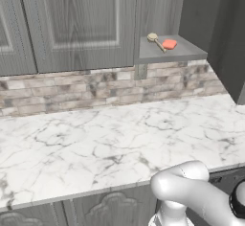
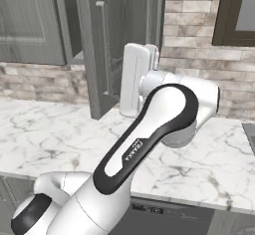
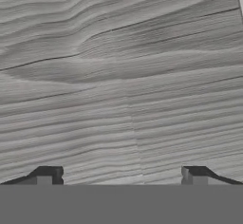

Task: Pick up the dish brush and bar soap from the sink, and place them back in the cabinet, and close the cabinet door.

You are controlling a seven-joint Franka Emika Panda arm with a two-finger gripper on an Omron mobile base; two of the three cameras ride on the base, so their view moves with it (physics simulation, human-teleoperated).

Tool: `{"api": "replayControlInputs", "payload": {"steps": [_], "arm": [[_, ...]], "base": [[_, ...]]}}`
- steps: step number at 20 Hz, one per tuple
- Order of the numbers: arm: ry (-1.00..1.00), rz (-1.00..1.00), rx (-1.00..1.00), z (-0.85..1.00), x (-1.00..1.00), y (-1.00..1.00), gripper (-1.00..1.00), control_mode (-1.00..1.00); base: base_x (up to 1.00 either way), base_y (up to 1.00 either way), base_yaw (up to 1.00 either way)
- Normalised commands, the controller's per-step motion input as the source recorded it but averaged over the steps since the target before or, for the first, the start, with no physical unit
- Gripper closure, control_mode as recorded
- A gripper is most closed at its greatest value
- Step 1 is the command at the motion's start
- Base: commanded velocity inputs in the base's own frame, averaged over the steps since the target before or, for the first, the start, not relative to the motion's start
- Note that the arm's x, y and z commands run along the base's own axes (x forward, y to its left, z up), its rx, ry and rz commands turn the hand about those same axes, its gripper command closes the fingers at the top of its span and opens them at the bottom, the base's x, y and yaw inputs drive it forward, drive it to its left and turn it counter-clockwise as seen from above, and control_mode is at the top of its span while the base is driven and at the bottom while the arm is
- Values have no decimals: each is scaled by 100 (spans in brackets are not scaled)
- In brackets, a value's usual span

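While the pincer (image 3: pixel 121 174) gapes empty, the dish brush (image 1: pixel 156 41) lies diagonally, head rearward.

White marble counter (image 1: pixel 95 143), brick backsplash (image 1: pixel 72 88), dark-framed window (image 2: pixel 239 15) upper rt, carved base cabs (image 1: pixel 110 210)

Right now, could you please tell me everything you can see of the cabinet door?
The cabinet door is a tall grey wood-grain panel, standing open and swung out over the marble counter. The right base view shows its face with a slim vertical bar handle. The left base view shows it as a dark slab right of the shelf holding the dish brush and bar soap. The open end effector faces its grain at close range; whether it touches is unclear.
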Motion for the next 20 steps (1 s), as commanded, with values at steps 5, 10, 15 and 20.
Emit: {"api": "replayControlInputs", "payload": {"steps": [5,10,15,20], "arm": [[-2,-7,0,0,31,46,-100,-100],[0,-3,0,0,38,51,-100,-100],[0,-2,0,0,31,43,-100,-100],[0,-10,0,0,36,29,-100,-100]], "base": [[0,0,0],[0,0,0],[0,0,0],[0,0,0]]}}
